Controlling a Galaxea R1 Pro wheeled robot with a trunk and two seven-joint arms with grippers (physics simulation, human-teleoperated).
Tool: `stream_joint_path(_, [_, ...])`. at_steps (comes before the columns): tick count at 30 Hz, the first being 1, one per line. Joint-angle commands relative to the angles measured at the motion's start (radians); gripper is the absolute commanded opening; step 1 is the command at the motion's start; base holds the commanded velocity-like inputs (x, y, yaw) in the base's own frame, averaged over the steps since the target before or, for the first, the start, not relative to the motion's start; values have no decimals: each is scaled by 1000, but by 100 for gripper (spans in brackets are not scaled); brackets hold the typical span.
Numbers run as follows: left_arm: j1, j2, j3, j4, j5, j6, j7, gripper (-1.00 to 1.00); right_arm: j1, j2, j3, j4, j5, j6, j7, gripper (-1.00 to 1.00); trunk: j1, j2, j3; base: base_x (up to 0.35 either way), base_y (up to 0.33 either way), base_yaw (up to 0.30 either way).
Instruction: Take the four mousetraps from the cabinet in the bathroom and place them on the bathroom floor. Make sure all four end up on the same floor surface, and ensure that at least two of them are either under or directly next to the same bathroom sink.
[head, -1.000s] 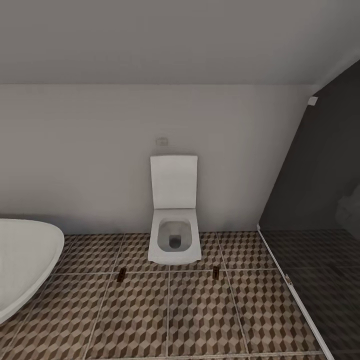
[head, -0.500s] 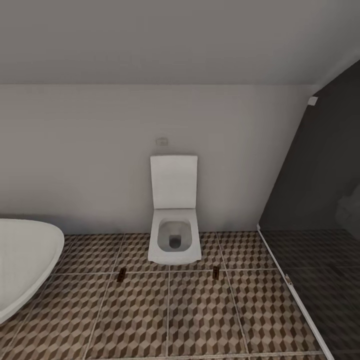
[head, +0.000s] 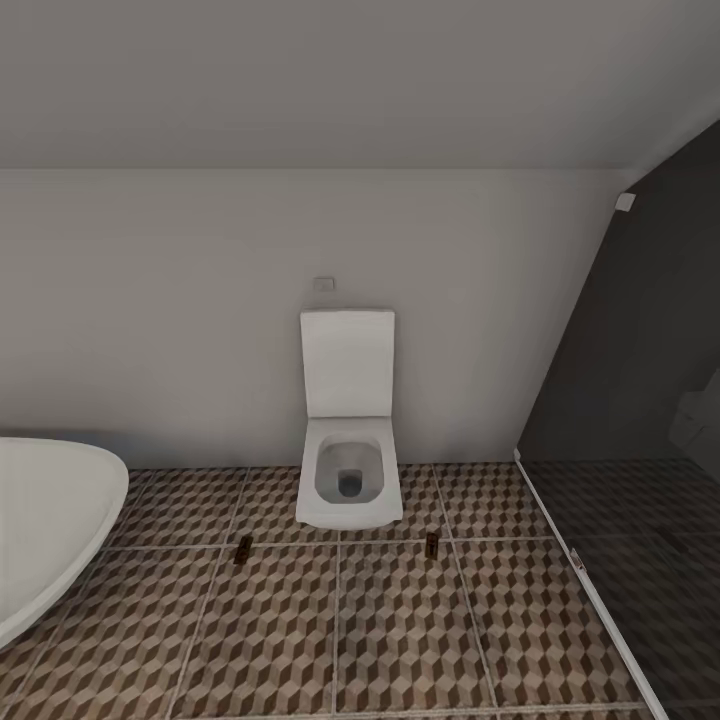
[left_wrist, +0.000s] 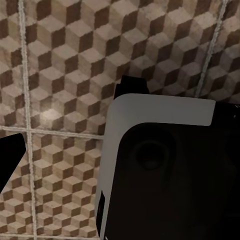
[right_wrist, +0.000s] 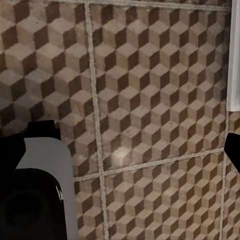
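Two mousetraps lie on the bathroom floor (head: 400, 640) in the head view, one (head: 242, 549) off the toilet's front left corner and one (head: 432, 545) off its front right corner. Both are tiny dark brown slabs on the cube-pattern tiles. The cabinet and the sink are out of view. My left gripper (left_wrist: 125, 125) hangs over the tiles, with one black finger (left_wrist: 10, 160) at the picture's edge and nothing held. My right gripper (right_wrist: 132, 145) also hangs over bare tiles, its black fingers (right_wrist: 234, 150) wide apart and nothing between them.
A white square toilet (head: 348, 470) with its lid up stands against the far wall. A white rounded bathtub (head: 50, 520) fills the left side. The dark glass shower (head: 630, 520) closes off the right. A grey and black part of the robot (left_wrist: 160, 175) lies below my left wrist.
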Motion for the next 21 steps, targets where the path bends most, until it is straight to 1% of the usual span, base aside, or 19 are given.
stream_joint_path(1, [-2, 0, -8, -2, 11, -3, -4, 100, -1, 1, 8, 4, -9, -7, 0, 100, 0, -1, -1, 0, 0, 0])
stream_joint_path(21, [-2, 1, -8, -2, 11, -3, -4, 100, -1, 1, 8, 4, -9, -7, 0, 100, 0, -1, -1, 0, 0, 0])
